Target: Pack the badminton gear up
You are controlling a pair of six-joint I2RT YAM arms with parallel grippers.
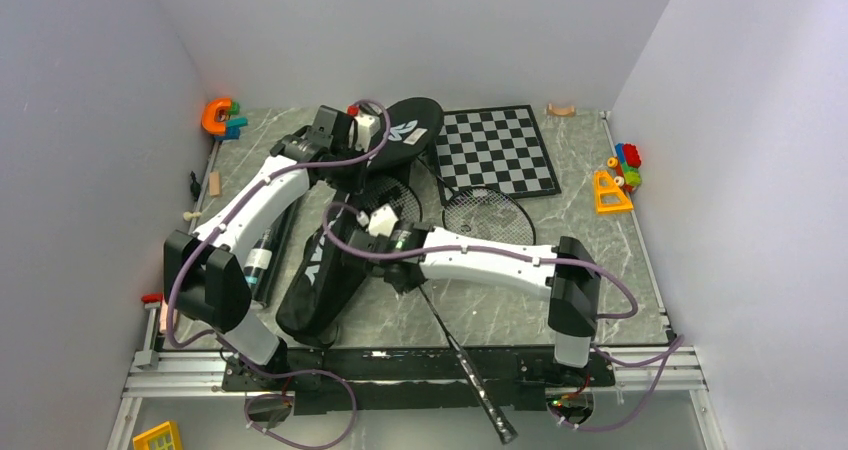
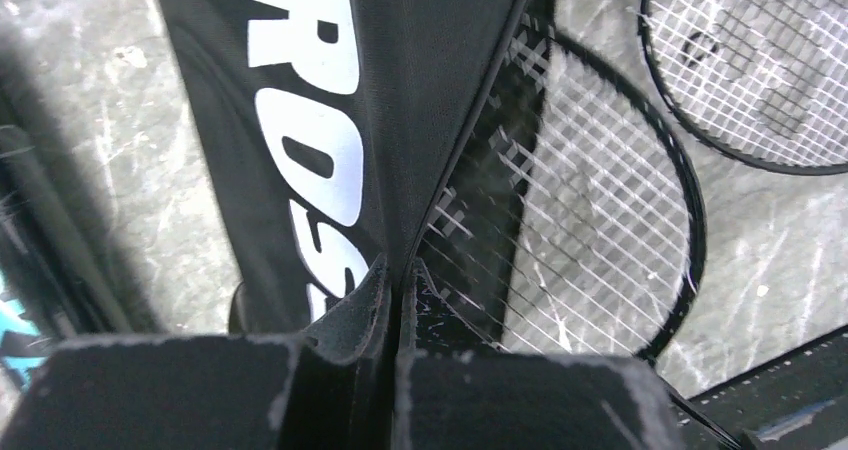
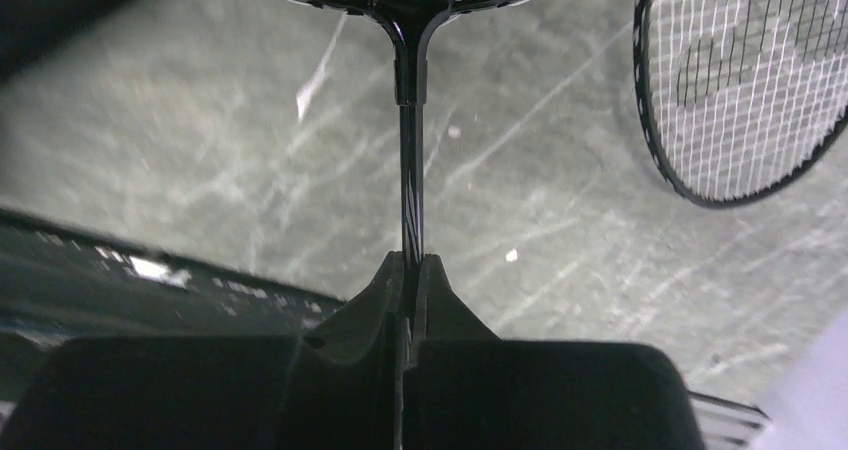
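The black "CROSSWAY" racket bag lies at an angle left of centre, its wide end at the back. My left gripper is shut on the bag's opening edge. One racket head lies partly inside that opening. My right gripper is shut on this racket's thin shaft, and its handle reaches past the near edge. A second racket head lies flat on the table to the right and shows in the right wrist view. The dark tube lies left of the bag. No shuttlecocks show.
The chessboard lies at the back, right of the bag. An orange toy sits in the back left corner. Colourful toys stand at the right edge, and a wooden piece lies by the back wall.
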